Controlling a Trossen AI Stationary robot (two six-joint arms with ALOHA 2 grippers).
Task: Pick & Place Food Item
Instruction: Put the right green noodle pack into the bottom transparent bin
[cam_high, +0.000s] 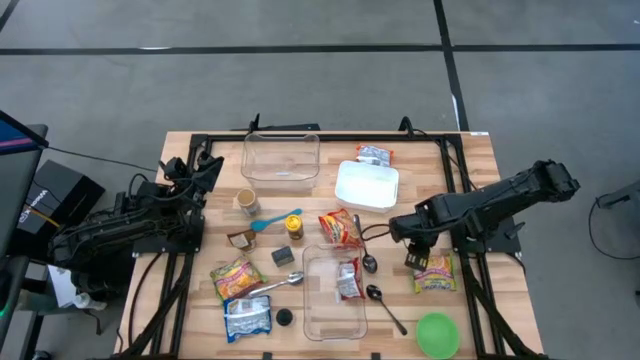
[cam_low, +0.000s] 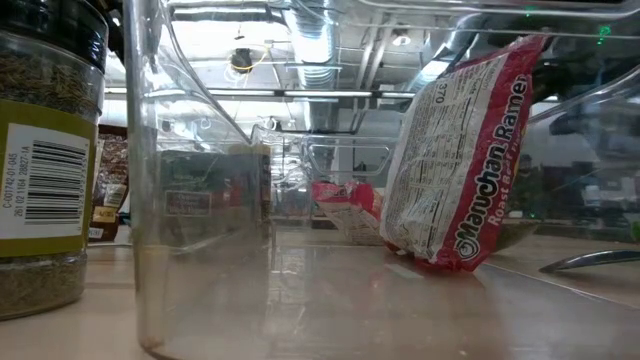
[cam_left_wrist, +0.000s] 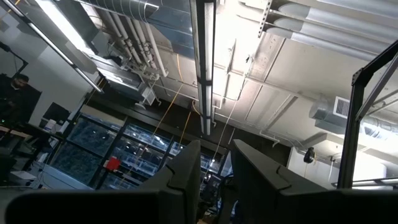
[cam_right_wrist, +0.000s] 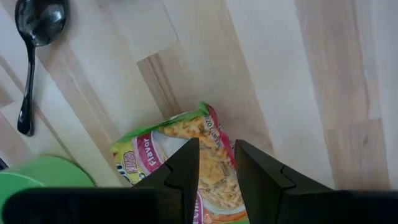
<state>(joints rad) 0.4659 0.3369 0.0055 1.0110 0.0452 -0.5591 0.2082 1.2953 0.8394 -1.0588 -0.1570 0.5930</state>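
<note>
- The right end effector (cam_high: 420, 260) hangs over the right half of the surface (cam_high: 470, 170), directly above a green-edged noodle packet (cam_high: 434, 273).
- In the right wrist view the two fingers (cam_right_wrist: 186, 171) stand a narrow gap apart, with the packet (cam_right_wrist: 180, 155) visible below and between them. Contact with the packet cannot be confirmed.
- The packet lies flat on the surface, just beside a black spoon (cam_high: 385, 307) and near a green bowl (cam_high: 437, 334).
- A clear bin (cam_high: 333, 290) stands at the front centre of the surface. A red ramen packet (cam_high: 348, 278) lies inside it, leaning against its wall in the low view (cam_low: 455, 160).
- A second clear bin (cam_high: 281, 157) and a white tub (cam_high: 366, 185) sit at the back of the surface.
- The left end effector (cam_high: 205, 165) waits at the left edge of the surface, pointing up at the ceiling. Its fingers (cam_left_wrist: 186, 174) stand slightly apart and hold nothing.
</note>
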